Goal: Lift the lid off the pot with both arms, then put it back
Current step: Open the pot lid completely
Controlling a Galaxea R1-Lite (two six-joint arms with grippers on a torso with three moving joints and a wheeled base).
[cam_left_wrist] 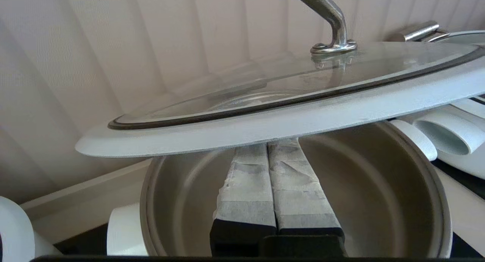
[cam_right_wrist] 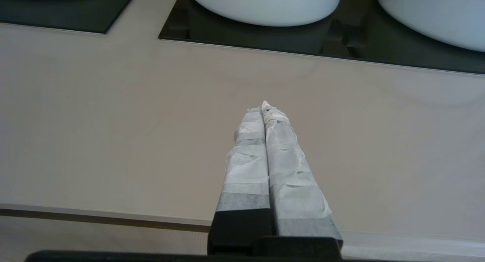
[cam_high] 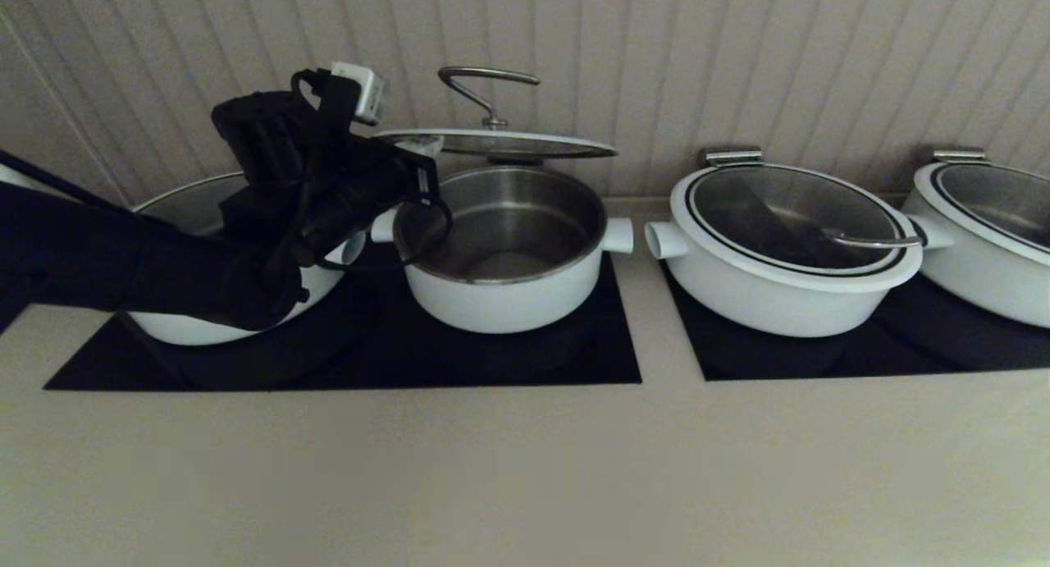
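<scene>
left gripper (cam_left_wrist: 269, 150): fingers pressed together, wedged under lid (cam_left_wrist: 265, 114) rim, propping it tilted above pot (cam_left_wrist: 379, 201) | right gripper (cam_right_wrist: 265, 110): clenched empty, over counter (cam_right_wrist: 113, 121), well apart | lid: glass, stiff, fragile, likely slippery resting unclamped; best held at steel handle (cam_high: 484, 87) | count: 1 raised lid, 4 pots, 2 covered

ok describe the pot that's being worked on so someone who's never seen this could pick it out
On the left black cooktop, take the right-hand white pot, second from the left in the row. It is the only one open, showing its steel inside, with its glass lid held above it on the shut left end effector.
</scene>
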